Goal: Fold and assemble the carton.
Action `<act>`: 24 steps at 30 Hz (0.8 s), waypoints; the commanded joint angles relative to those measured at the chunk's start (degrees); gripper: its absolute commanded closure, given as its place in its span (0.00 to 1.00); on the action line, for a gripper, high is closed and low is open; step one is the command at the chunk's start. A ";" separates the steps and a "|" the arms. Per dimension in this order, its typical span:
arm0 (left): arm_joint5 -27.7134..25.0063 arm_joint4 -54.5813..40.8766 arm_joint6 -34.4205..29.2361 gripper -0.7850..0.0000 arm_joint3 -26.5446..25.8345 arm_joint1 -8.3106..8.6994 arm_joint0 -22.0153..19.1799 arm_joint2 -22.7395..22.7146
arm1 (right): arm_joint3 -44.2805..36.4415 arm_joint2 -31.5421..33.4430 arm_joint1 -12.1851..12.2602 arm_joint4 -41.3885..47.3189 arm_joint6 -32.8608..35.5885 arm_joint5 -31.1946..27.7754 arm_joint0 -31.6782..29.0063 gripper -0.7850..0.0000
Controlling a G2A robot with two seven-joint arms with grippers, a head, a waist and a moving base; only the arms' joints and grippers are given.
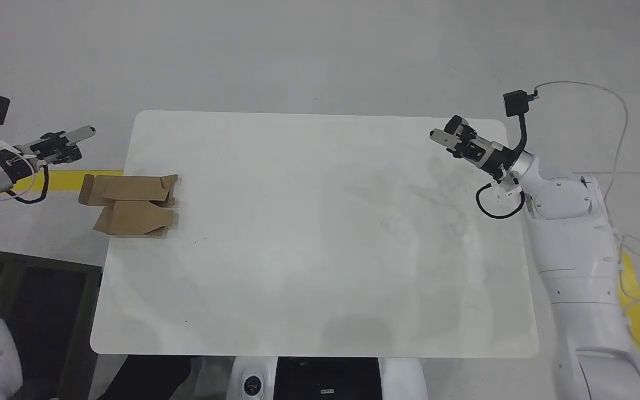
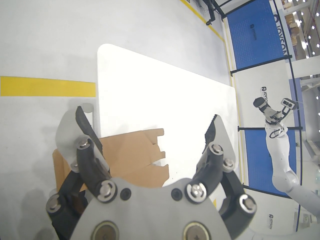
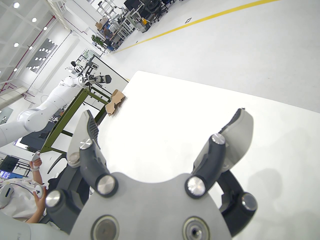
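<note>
Left wrist view has my left gripper (image 2: 147, 116) with its fingers spread wide apart and nothing between them. Just past them lies the carton (image 2: 135, 151), a flat blank of plain brown cardboard, not yet folded up, with notched, stepped flaps along one side.

From the top view, the carton (image 1: 130, 203) sits at nine o'clock on the white table (image 1: 330, 250). It reads as two stacked bands, the upper one longer, and its outer end hangs over the table's edge. My left gripper (image 1: 75, 135) hangs off the table, out beyond that edge at about ten o'clock, near the carton but not touching it.

My right gripper (image 3: 163, 113) is also spread open and empty. It hovers over the table's two o'clock corner (image 1: 445, 133), well apart from the carton (image 3: 115, 102), which lies across the whole bare tabletop from it.
</note>
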 commanded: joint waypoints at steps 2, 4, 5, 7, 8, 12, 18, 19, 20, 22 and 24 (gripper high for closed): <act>0.51 3.06 2.70 0.00 3.36 0.41 -1.44 0.69 | 0.00 0.00 0.00 0.00 0.00 0.00 0.00 0.00; 1.21 4.91 4.03 0.00 5.30 0.65 -2.28 1.26 | 0.00 0.00 0.00 0.00 0.00 0.00 0.00 0.00; 1.47 5.75 4.90 0.00 6.21 0.73 -2.62 1.53 | 0.00 0.00 0.00 0.00 0.00 0.00 0.00 0.00; 2.16 7.59 5.99 0.00 7.74 0.92 -3.23 2.21 | 0.00 0.00 0.00 0.00 0.00 0.00 0.00 0.00; 3.21 10.90 8.54 0.00 7.99 1.21 -3.33 2.99 | 0.00 0.00 0.00 0.00 0.00 0.00 0.00 0.00; 4.66 15.21 11.90 0.00 10.36 1.31 -3.81 4.81 | 0.00 0.00 0.00 0.00 0.00 0.00 0.00 0.00; 3.22 14.61 8.58 0.00 15.01 1.51 -4.42 5.37 | 0.00 0.00 0.00 0.00 0.00 0.00 0.00 0.00; 2.92 14.38 7.87 0.00 15.44 1.45 -4.38 5.50 | 0.00 0.00 0.00 0.00 0.00 0.00 0.00 0.00; 2.43 13.85 6.88 0.00 15.79 1.33 -4.37 5.56 | 0.00 0.00 0.00 0.00 0.00 0.00 0.00 0.00; 1.61 12.52 4.70 0.00 16.55 1.00 -4.18 5.66 | 0.00 0.00 0.00 0.00 0.00 0.00 0.00 0.00; 1.15 11.55 3.19 0.00 16.86 0.63 -3.95 5.89 | 0.00 0.00 0.00 0.00 0.00 0.00 0.00 0.00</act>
